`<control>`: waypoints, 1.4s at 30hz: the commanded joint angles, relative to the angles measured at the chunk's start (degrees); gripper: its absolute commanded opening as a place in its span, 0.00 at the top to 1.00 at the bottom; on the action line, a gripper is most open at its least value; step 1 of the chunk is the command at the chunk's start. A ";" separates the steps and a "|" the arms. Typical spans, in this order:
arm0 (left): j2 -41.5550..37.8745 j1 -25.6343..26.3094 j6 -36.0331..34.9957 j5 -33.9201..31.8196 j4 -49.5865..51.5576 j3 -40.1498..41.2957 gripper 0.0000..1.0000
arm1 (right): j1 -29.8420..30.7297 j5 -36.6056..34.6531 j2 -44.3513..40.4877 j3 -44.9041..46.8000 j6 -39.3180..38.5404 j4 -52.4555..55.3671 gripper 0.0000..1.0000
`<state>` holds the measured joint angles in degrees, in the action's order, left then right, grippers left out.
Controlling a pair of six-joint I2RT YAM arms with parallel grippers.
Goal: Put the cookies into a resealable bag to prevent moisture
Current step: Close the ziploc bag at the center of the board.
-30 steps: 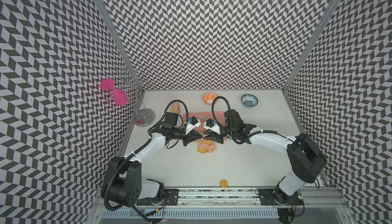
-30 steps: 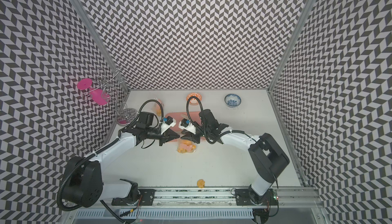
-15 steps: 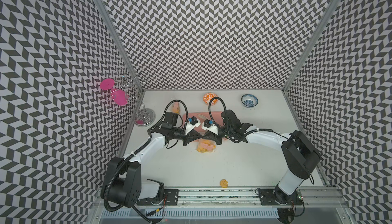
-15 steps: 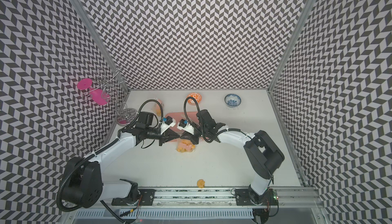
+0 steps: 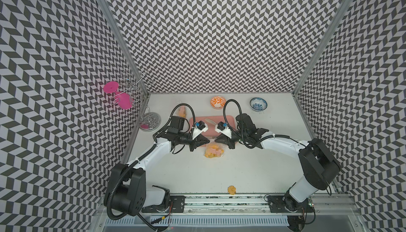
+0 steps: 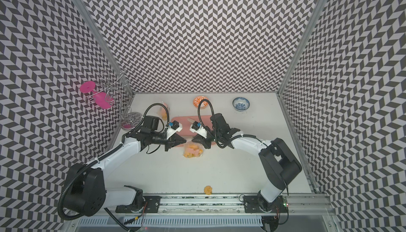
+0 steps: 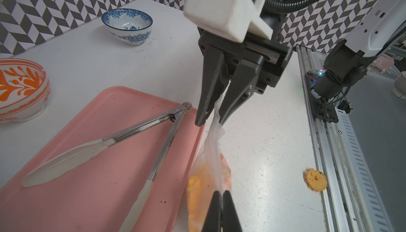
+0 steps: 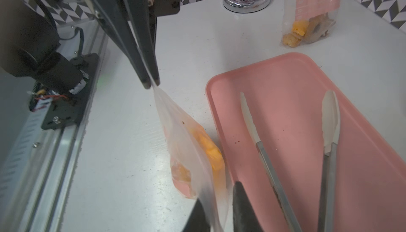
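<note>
Holding the resealable bag (image 5: 214,151) up by its top edge, just beside the near rim of the pink tray (image 7: 87,176); its lower part appears to rest on the table (image 5: 252,165). My left gripper (image 8: 151,83) is clamped tight on one top corner. My right gripper (image 7: 211,122) straddles the other corner, film between its jaws and a slim gap showing; I cannot tell whether it truly pinches. The yellow-orange cookies (image 8: 208,151) sit bunched low in the bag. One round cookie (image 7: 316,179) lies loose by the front rail (image 5: 219,199), well apart. Judgement: the film is thin, limp and slick, so it would slip from a loose pinch and crumple if pushed. I would grip the stiffer zip strip at the top, never the body. The cookies look light but brittle, so no squeezing through the film. The stray lies flat and is best taken by its edges. Tongs (image 7: 153,132) lie on the tray.
</note>
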<state>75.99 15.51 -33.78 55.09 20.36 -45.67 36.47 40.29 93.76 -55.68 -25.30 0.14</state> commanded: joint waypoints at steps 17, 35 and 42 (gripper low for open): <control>-2.42 -0.74 -0.93 1.14 0.35 -0.31 1.00 | -4.93 -2.40 -4.70 3.05 -1.02 2.52 1.00; -2.86 -2.03 1.57 -3.69 0.78 -0.88 1.00 | -7.09 -1.47 -4.29 3.74 -1.16 3.82 1.00; -7.04 -4.65 4.05 -11.08 4.09 -2.49 1.00 | -6.26 2.33 -4.04 4.39 3.76 -2.33 0.97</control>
<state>71.79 12.34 -30.94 48.69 22.24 -45.89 30.13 41.32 90.15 -51.42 -24.01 2.57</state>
